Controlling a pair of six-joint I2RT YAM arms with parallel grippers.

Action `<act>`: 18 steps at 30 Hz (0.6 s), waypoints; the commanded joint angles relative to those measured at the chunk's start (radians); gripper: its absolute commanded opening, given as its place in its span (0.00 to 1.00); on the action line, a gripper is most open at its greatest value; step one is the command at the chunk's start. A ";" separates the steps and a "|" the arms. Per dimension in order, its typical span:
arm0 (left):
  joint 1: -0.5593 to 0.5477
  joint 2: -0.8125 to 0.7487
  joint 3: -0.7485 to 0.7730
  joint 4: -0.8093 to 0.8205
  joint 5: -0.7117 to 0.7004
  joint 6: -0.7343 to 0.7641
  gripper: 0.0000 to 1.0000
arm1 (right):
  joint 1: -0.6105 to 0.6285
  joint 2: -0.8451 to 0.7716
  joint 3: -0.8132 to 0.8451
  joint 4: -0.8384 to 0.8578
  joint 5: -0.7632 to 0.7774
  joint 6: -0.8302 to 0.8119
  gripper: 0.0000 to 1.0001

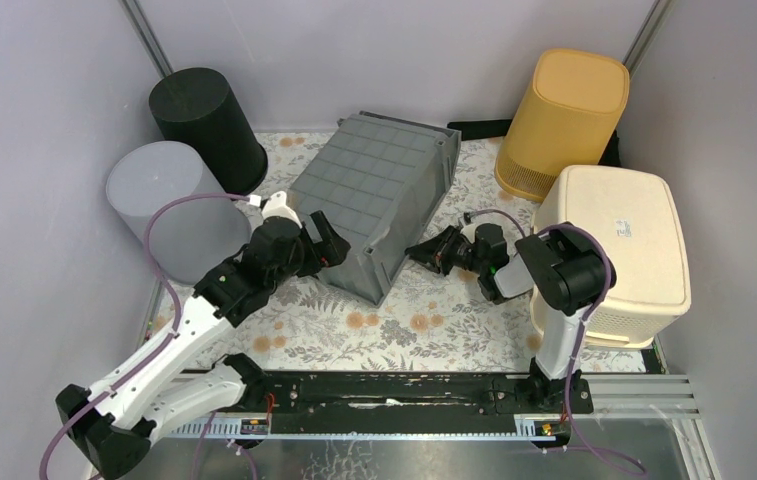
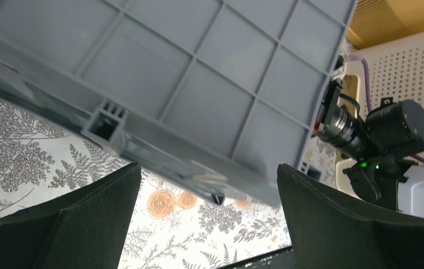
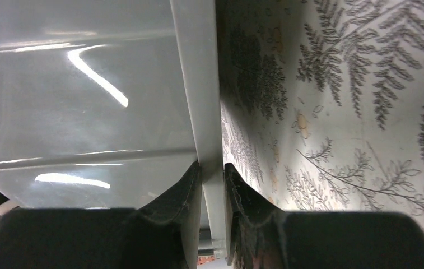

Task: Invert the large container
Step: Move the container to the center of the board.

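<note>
- Two fingers of the right gripper (image 3: 212,168) are pressed onto a thin wall of the large grey container (image 1: 374,185), pinching it.
- The left gripper (image 2: 208,171) is spread wide just beside the container's near-left side, gripping nothing.
- The container sits tilted, ribbed base facing up, mid-desk (image 1: 424,322) toward the far edge.
- A cream basket (image 1: 619,250) stands at the desk's right edge.
</note>
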 commanded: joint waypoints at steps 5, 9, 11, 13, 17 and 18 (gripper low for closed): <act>0.115 0.075 -0.044 0.200 0.097 0.052 0.99 | -0.003 0.048 -0.020 0.210 -0.047 0.063 0.00; 0.157 0.136 -0.049 0.253 0.133 0.069 0.99 | -0.004 0.053 -0.022 0.202 -0.046 0.045 0.00; 0.178 0.166 -0.046 0.274 0.144 0.079 0.99 | -0.003 0.046 -0.022 0.184 -0.048 0.030 0.00; 0.202 0.196 -0.042 0.298 0.163 0.088 1.00 | -0.003 0.033 -0.022 0.154 -0.049 0.007 0.00; 0.242 0.266 -0.016 0.339 0.202 0.108 1.00 | -0.004 -0.004 -0.007 0.050 -0.039 -0.062 0.00; 0.250 0.286 -0.007 0.347 0.207 0.113 1.00 | -0.003 -0.012 -0.001 0.019 -0.036 -0.077 0.00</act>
